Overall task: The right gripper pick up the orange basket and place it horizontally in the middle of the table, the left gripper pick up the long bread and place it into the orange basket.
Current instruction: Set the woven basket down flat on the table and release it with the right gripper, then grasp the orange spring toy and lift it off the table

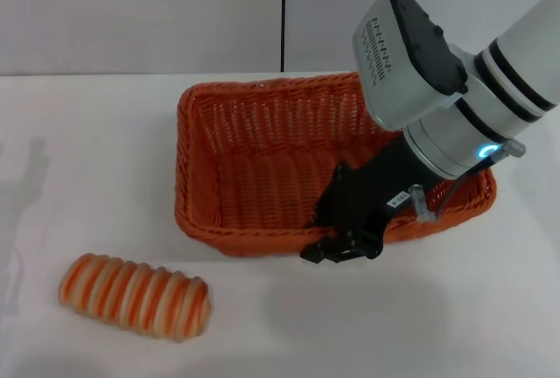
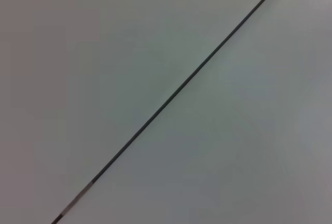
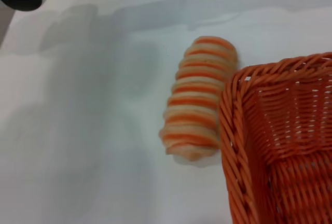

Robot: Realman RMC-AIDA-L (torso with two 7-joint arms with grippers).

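1. Evidently the first half of the task is underway: the right gripper (image 1: 343, 240) sits at the near rim of the orange basket (image 1: 262, 177), its black fingers straddling the braided edge and apparently clenched on it, though the exact contact is partly hidden by the gripper body.
2. The orange basket lies on the table (image 1: 96, 133), roughly central and slightly toward the robot's right, with its long side running mostly across the view but somewhat skewed. Whether it rests fully flat or is lifted a little cannot be told.
3. Judging from this, the placement of the basket looks close to finished but not released; straightening it and letting go remain.
4. The long bread (image 1: 136, 295) lies striped face up on the table, toward the robot's left and nearer than the basket, apart from it in the head view. The right wrist view shows it (image 3: 199, 97) just beyond the basket's corner (image 3: 244, 130).
5. The left gripper is out of sight; its wrist camera shows only a blank wall with a dark seam, so the arm appears parked.
6. The whole bread step is yet to be done.
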